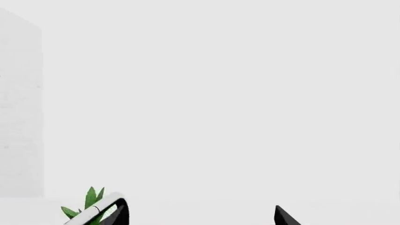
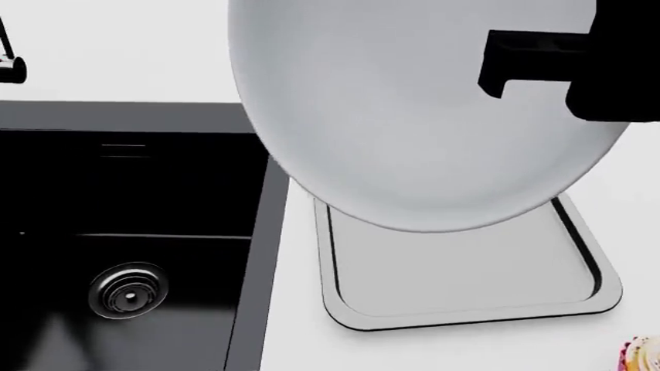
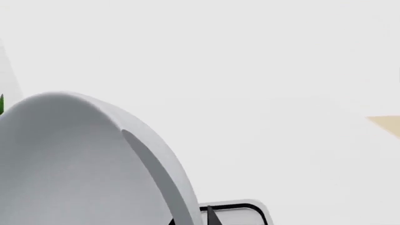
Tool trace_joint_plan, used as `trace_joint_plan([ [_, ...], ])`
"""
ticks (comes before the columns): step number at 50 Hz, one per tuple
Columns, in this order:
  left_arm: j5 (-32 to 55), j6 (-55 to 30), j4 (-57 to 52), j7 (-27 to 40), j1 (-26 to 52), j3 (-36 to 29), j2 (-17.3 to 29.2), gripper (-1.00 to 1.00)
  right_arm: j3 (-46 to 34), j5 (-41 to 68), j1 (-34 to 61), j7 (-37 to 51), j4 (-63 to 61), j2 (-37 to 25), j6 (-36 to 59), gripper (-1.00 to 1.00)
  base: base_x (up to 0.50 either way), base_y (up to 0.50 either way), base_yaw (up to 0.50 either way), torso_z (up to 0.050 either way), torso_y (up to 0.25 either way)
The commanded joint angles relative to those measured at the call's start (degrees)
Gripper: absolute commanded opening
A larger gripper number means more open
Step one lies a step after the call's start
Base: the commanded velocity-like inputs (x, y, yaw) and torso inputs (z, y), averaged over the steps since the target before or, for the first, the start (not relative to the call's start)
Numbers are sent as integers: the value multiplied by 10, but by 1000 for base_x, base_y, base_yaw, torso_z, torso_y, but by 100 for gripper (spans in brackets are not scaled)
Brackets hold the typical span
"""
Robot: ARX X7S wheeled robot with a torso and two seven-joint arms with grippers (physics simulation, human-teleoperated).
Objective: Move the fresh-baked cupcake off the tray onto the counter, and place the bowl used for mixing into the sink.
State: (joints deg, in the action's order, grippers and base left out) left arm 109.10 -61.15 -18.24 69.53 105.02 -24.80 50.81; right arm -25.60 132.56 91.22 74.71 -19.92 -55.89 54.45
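Bright, even, shadowless light washes the wrist views near white; the glossy black sink [image 2: 134, 232] stays sharp.

bowl [image 2: 413, 116] hiding tray [image 2: 464, 270] rear, cupcake [image 2: 641, 355] cropped at corner, right tool's grip unclear

Head view: looks steeply down from above the counter [image 2: 294, 325]; very near the bowl [image 2: 413, 116], which fills the upper frame; takes in the sink [image 2: 124, 232] at left, the tray [image 2: 464, 278] below centre.
Left wrist view: faces out level over pale surroundings; green plant leaves [image 1: 91, 201], a white edge and dark gripper fingertips low in frame.
Right wrist view: sits close against the bowl [image 3: 75, 164] rim, facing outward past it.
Shared, head and right wrist: bowl, and a corner of the tray [image 3: 240, 211].
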Motion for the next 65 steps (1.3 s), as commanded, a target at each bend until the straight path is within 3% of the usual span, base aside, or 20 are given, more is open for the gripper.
trace_joint_plan([
  [1,1,3,0,-1,0,-2,1,100,3,-12,-2,-7,1,-3,-1,-100,-4,500,0,0,0],
  [37,1,7,-1,-3,7,-8,2,100,4,-35,-37,-32,-8,-4,-16,-100,22,495,0,0,0],
  [56,1,11,0,-6,11,-11,0,100,9,-42,-48,-43,-10,-12,-24,-100,272,436,0,0,1],
  [65,1,10,-1,-7,13,-13,2,100,10,-51,-59,-50,-12,-13,-30,-100,307,98,0,2,1],
])
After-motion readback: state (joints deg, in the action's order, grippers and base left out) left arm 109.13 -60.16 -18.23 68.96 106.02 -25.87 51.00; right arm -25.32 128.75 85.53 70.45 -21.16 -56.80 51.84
